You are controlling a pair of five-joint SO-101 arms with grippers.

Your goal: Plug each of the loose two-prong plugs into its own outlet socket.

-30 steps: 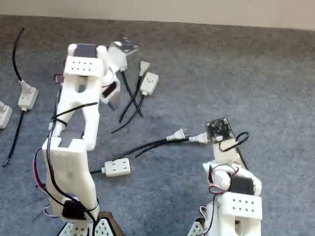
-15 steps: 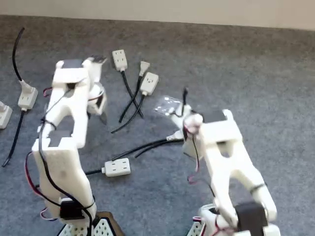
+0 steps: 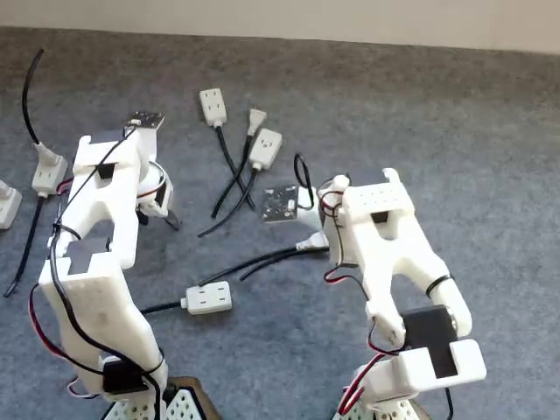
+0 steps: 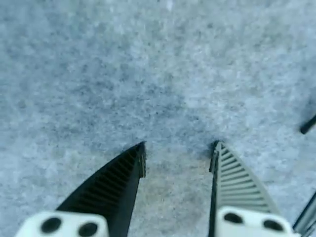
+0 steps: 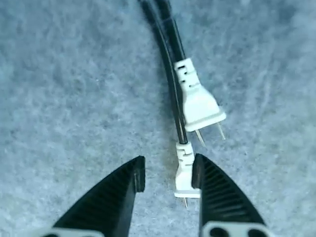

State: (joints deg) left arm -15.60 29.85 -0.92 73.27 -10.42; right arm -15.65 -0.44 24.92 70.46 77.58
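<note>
- The left gripper (image 4: pixel 177 150) hangs over a bare patch of the grey worktop (image 4: pixel 148 59). Its jaws are part open with nothing between them, and the end of a black cable (image 4: pixel 308 124) lies off to one side.
- From above, the left arm (image 3: pixel 105 201) stands on the 9 o'clock side of the scene, with its wrist pointed down at the surface.
- The right gripper (image 5: pixel 169 165) also has its jaws apart and holds nothing.
- A small plug (image 5: pixel 186 174) lies in the gap, close against one finger, with its prongs pointing back towards the wrist. I cannot tell whether it touches the finger.
- A larger plug (image 5: pixel 200 104) lies just past the tips, beside the small one's cord, with both prongs bare.
- Two black cords (image 5: pixel 165 39) run side by side away from these plugs.
- From above, this pair of plugs sits near the middle of the worktop, partly under the right arm (image 3: pixel 385 236). Their cords trail off towards 8 o'clock.
- A near socket block (image 3: pixel 210 298) lies at about 8 o'clock from the pair, well apart from both grippers.
- Towards 11 o'clock lie a far socket block (image 3: pixel 213 105) and a middle socket block (image 3: pixel 265 147). A third plug (image 3: pixel 255 118) rests between them.
- An edge socket block (image 3: pixel 48 171) sits far out at 9 o'clock on a black cord.
</note>
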